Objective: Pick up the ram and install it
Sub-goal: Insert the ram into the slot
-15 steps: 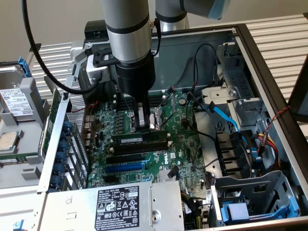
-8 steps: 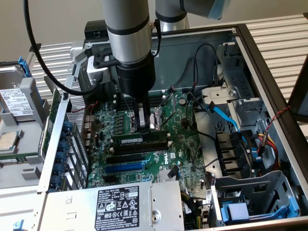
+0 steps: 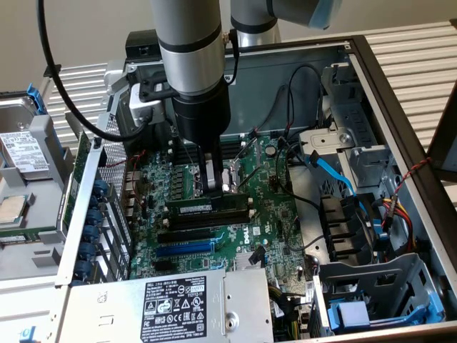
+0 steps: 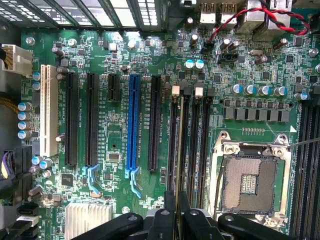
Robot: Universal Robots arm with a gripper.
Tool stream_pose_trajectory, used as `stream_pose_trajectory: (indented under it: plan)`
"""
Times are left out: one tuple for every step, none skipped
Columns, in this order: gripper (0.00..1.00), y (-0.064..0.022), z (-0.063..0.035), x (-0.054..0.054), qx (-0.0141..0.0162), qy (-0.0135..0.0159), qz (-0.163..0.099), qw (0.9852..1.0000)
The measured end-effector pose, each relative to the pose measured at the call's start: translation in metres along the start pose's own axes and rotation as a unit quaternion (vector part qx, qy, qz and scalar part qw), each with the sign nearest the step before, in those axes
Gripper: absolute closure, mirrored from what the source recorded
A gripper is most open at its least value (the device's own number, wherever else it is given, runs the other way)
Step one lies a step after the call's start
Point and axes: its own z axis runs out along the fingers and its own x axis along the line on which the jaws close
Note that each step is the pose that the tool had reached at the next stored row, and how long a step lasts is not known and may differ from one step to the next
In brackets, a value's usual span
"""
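Observation:
My gripper (image 3: pixel 214 187) reaches down into the open computer case and is shut on the ram (image 3: pixel 193 207), a dark-green stick with a small white label. It holds the stick level and on edge, by its upper edge. The ram hangs right at the row of black memory slots (image 3: pixel 207 223) and runs parallel to them. I cannot tell whether it touches a slot. In the wrist view the ram (image 4: pixel 178 150) appears edge-on as a thin line rising from between the black fingers (image 4: pixel 165 222). There it lies along the memory slots (image 4: pixel 192 145), beside the bare CPU socket (image 4: pixel 250 182).
A blue expansion slot (image 3: pixel 184 249) (image 4: pixel 132 120) and black slots lie beside the memory slots. The power supply (image 3: pixel 171 304) sits at the front. A blue cable (image 3: pixel 332 168), wire bundles and a drive cage (image 3: pixel 378 300) crowd the exterior view's right. A hard drive (image 3: pixel 21 153) rests outside the case.

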Motion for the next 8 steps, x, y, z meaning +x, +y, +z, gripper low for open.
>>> stream_pose_trajectory:
  plan:
    - [0.86,0.0,0.0001,0.0001,0.0,0.0,0.0,1.0]
    - [0.86,0.0001,0.0003,0.0001,0.0,0.0,0.0,1.0]
    - [0.86,0.0001,0.0006,0.0002,0.0001,-0.0001,0.0,1.0]
    - [0.86,0.0001,0.0008,0.0003,0.0001,-0.0001,0.0,1.0]
    - [0.86,0.0001,0.0008,0.0005,0.0001,0.0,0.0,1.0]
    - [0.86,0.0001,0.0008,0.0005,0.0,0.0,0.0,1.0]
    - [0.86,0.0001,0.0009,0.0006,0.0,0.0001,0.0,1.0]
    - [0.86,0.0001,0.0009,0.0007,0.0,0.0,0.0,1.0]
